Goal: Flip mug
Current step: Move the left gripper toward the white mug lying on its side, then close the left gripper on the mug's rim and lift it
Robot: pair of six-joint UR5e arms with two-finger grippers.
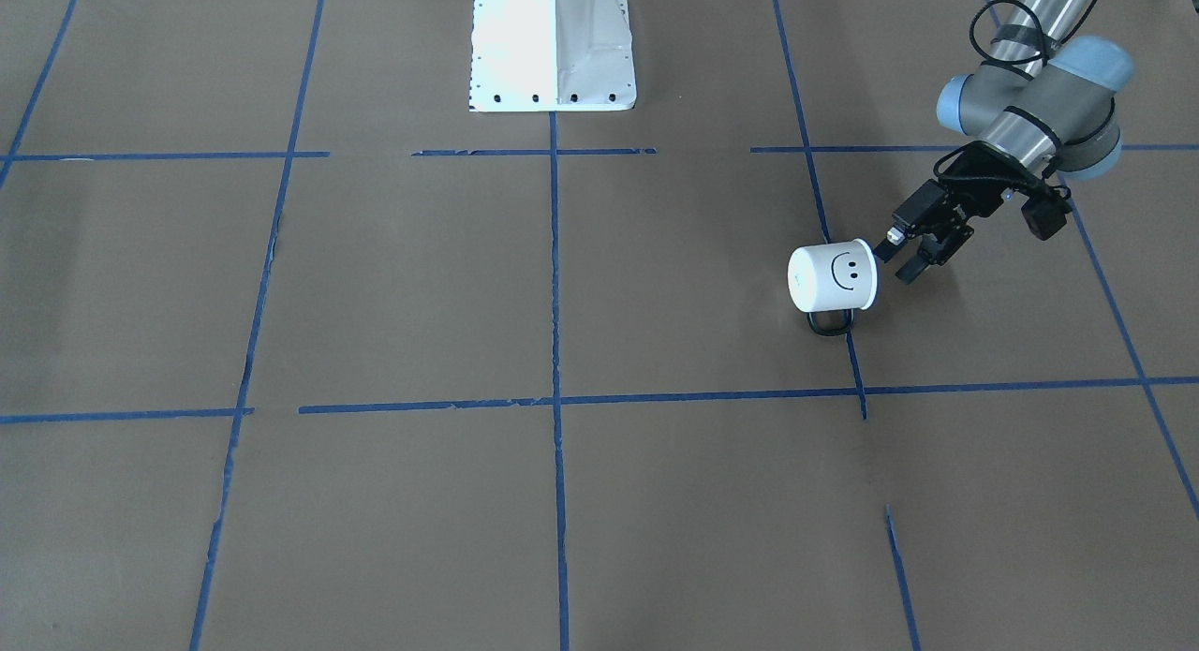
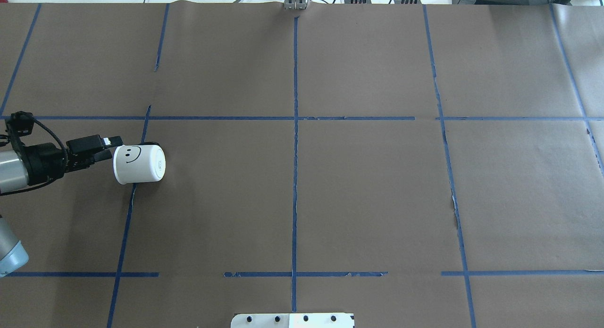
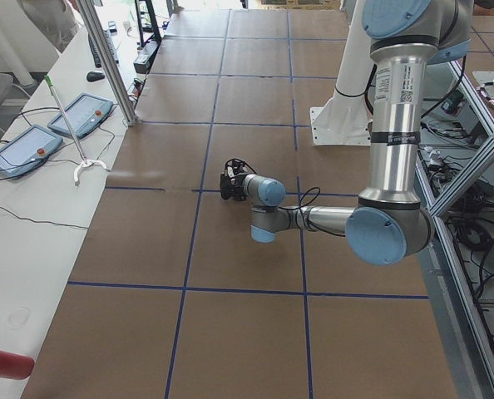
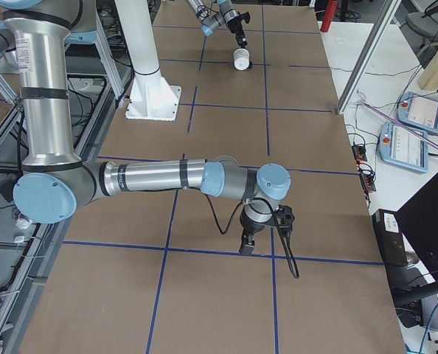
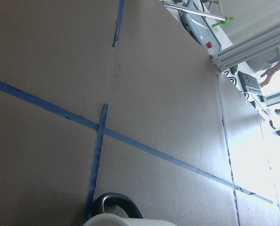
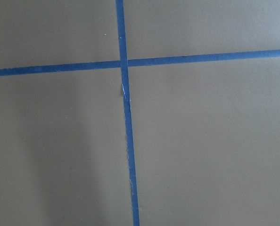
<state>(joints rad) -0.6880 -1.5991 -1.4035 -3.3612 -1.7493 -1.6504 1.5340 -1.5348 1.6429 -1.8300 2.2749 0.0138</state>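
1. Desk (image 2: 377, 200): brown paper gridded with blue tape (image 2: 295, 177).
2. Mug (image 1: 834, 276) lies on its side at the robot's left, handle (image 1: 831, 321) on the desk, mouth facing the left hand (image 1: 895, 262).
3. Left hand sits at the rim, probably for tipping leverage; it stands spread, not pinching.

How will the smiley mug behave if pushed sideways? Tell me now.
The mug lies on its side, so its round body would probably roll. Its loop handle sits low at the table and likely stops that. It looks stiff and smooth, perhaps slippery to pinch.
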